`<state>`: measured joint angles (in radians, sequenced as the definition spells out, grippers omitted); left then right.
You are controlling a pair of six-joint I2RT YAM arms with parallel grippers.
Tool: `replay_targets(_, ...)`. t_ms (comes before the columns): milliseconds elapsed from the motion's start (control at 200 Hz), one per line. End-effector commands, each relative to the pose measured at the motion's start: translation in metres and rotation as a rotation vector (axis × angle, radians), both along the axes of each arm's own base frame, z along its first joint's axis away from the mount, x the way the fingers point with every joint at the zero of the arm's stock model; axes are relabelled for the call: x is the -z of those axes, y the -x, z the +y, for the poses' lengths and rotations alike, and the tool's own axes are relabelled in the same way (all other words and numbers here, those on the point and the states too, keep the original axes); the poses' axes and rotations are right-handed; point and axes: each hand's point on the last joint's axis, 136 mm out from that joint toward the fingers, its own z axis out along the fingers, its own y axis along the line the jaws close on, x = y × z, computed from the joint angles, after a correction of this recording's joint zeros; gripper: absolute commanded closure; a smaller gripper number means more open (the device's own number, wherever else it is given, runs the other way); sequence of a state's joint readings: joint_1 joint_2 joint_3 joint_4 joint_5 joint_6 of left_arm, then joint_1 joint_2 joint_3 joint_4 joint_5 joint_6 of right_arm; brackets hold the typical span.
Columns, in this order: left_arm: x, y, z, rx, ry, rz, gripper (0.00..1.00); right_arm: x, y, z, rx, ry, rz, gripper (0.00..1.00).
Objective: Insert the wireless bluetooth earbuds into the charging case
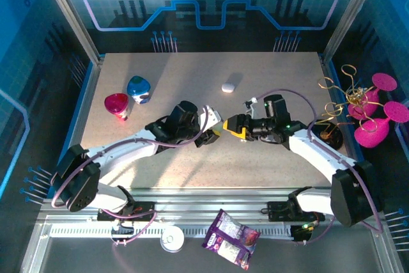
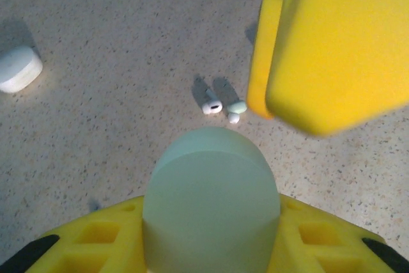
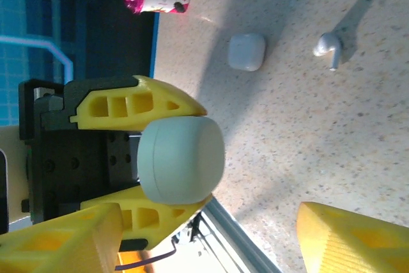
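- The left end effector (image 3: 201,155) is clamped on a mint-green pebble-shaped plastic case (image 3: 181,158). In the right wrist view one yellow finger sits above the case and one below it. The case's rear part is hidden between those fingers, and a lid seam can be made out.
- The right end effector (image 1: 230,126) has its yellow fingers spread apart with nothing between them. In its own wrist view the bottom edge cuts off both fingers.
- Two tiny white plastic earbuds with short stems (image 2: 211,105) lie side by side on the speckled beige bench (image 1: 287,68). They are just beyond the mint case and just beside one right fingertip (image 2: 262,94). One earbud looks faintly green at its head; finer detail is too small to tell.
- From above, the two end effectors are nose to nose near the middle of the bench.
- A white pebble-shaped plastic case (image 1: 229,86) lies alone farther back, apart from both end effectors, with open bench on every side.
- A pink plastic cup (image 1: 117,105) and a blue plastic cup (image 1: 138,89) stand near the left edge, well apart from the end effectors. Open surface lies behind them and toward the right edge.
- A purple snack bag (image 1: 230,238) and a white round disc (image 1: 171,240) lie off the bench's near edge, between the arm bases.
- A pink wire flower ornament (image 1: 374,113) stands beyond the right edge.
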<state>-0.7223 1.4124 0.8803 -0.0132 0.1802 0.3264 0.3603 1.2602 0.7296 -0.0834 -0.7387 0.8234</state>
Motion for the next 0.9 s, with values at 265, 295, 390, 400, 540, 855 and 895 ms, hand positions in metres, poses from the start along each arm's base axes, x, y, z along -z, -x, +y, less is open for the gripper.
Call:
replay_targets(265, -0.020, 0.018, -0.027, 0.156, 0.035, -0.026, 0.62, 0.000, 0.007, 0.020, -0.061, -0.065, 0.020, 0.48)
replay_targets(295, -0.020, 0.018, -0.027, 0.156, 0.033, -0.025, 0.62, 0.001, 0.007, 0.020, -0.064, -0.064, 0.024, 0.52)
replay_targets(390, -0.019, 0.017, -0.025, 0.151, 0.030, -0.027, 0.62, 0.003, 0.007, 0.019, -0.057, -0.057, 0.027, 0.67)
replay_targets(400, -0.018, 0.018, -0.025, 0.150, 0.028, -0.025, 0.62, 0.003, 0.007, 0.018, -0.057, -0.056, 0.026, 0.68)
replay_targets(540, -0.018, 0.019, -0.024, 0.149, 0.051, -0.054, 0.56, -0.005, 0.006, 0.015, -0.040, -0.074, 0.015, 0.80)
replay_targets(855, -0.085, 0.022, -0.017, 0.127, 0.469, -0.268, 0.08, -0.061, 0.002, 0.004, -0.026, -0.325, -0.034, 0.84)
replay_targets(895, -0.093, 0.020, -0.013, 0.115, 0.537, -0.299, 0.08, -0.069, 0.002, 0.004, -0.032, -0.359, -0.040, 0.84)
